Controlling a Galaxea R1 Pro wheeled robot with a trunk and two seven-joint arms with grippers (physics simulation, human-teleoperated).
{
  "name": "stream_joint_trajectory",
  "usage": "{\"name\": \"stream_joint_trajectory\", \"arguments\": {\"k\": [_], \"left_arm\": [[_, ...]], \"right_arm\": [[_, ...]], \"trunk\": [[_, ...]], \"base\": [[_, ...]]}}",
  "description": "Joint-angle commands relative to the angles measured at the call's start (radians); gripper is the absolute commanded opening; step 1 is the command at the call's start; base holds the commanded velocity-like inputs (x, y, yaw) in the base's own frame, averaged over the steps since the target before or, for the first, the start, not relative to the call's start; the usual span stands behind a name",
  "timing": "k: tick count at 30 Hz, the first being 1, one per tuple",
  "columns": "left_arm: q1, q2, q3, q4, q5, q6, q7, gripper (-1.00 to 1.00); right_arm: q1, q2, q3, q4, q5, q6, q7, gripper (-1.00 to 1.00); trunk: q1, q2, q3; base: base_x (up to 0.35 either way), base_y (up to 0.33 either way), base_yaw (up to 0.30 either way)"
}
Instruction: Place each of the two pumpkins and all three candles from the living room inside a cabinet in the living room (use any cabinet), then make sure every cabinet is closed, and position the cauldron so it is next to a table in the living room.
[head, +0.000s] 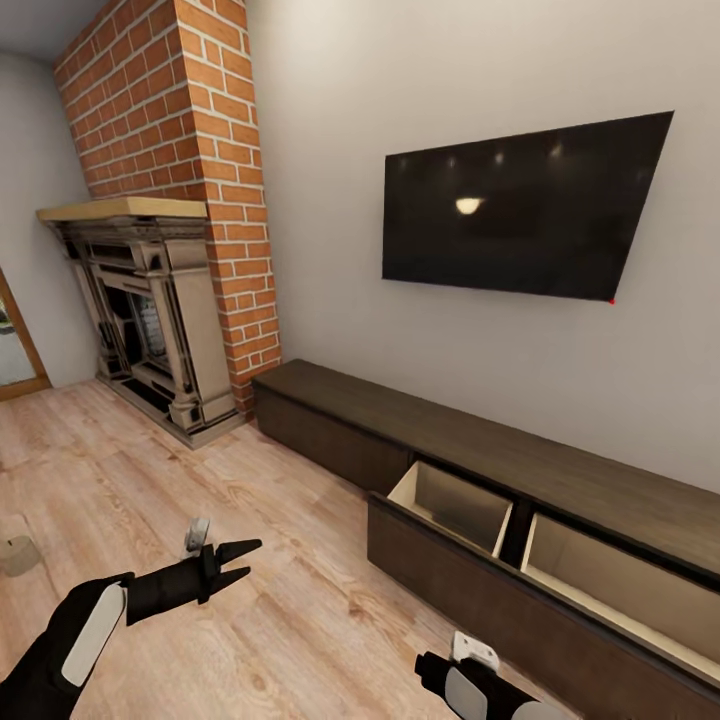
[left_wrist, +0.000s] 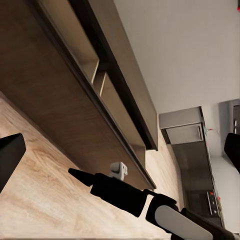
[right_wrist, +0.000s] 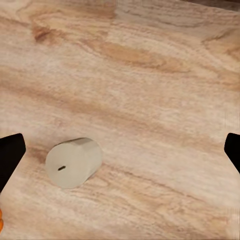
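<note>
The cabinet (head: 330, 435), a long low dark brown unit, runs along the wall under the TV. Its right drawer (head: 470, 585) is pulled out, and the pale wood inside shows nothing in it; the left drawer front is flush. The same open drawer (left_wrist: 87, 60) shows in the left wrist view. My left gripper (head: 232, 560) hovers open over the floor, left of the drawer. My right gripper (right_wrist: 120, 150) is open, pointing down at a beige candle (right_wrist: 74, 162) standing on the floor. An orange pumpkin (right_wrist: 1, 220) shows as a sliver at the edge. Another candle (head: 15, 555) sits far left.
A brick chimney with a stone fireplace (head: 150, 320) stands at the cabinet's left end. A black TV (head: 520, 215) hangs on the wall. Open wooden floor (head: 200, 480) lies before the cabinet. Dark kitchen units (left_wrist: 192, 150) show beyond the cabinet's far end.
</note>
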Motion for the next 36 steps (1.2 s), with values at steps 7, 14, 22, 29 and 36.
{"name": "stream_joint_trajectory", "arguments": {"k": [7,14,22,29,36], "left_arm": [[-0.001,0.0,-0.006,0.0,-0.001,0.004,-0.006,1.0],[-0.001,0.0,-0.011,0.0,0.014,0.004,-0.041,1.0],[-0.001,0.0,-0.027,0.0,0.016,0.004,-0.049,1.0],[-0.001,0.002,-0.027,-0.001,0.021,0.004,-0.079,1.0],[-0.001,0.001,-0.029,-0.001,0.021,0.004,-0.082,1.0]], "right_arm": [[0.0,0.0,0.01,-0.002,-0.008,-0.008,-0.005,1.0],[0.0,-0.001,0.01,-0.001,-0.008,-0.009,0.012,1.0],[0.0,-0.002,0.01,-0.002,-0.008,-0.009,0.014,1.0],[0.0,0.0,0.01,-0.002,-0.007,-0.01,0.015,1.0],[0.0,0.0,0.01,-0.001,-0.008,-0.037,0.015,1.0]], "trunk": [[0.027,-0.05,-0.023],[0.054,-0.099,-0.045],[0.084,-0.155,-0.07],[0.111,-0.204,-0.092],[0.138,-0.253,-0.114]], "base": [[0.0,0.0,0.019],[0.0,0.0,0.241],[0.0,0.0,0.076],[0.0,0.0,0.261],[0.0,0.0,0.291]]}}
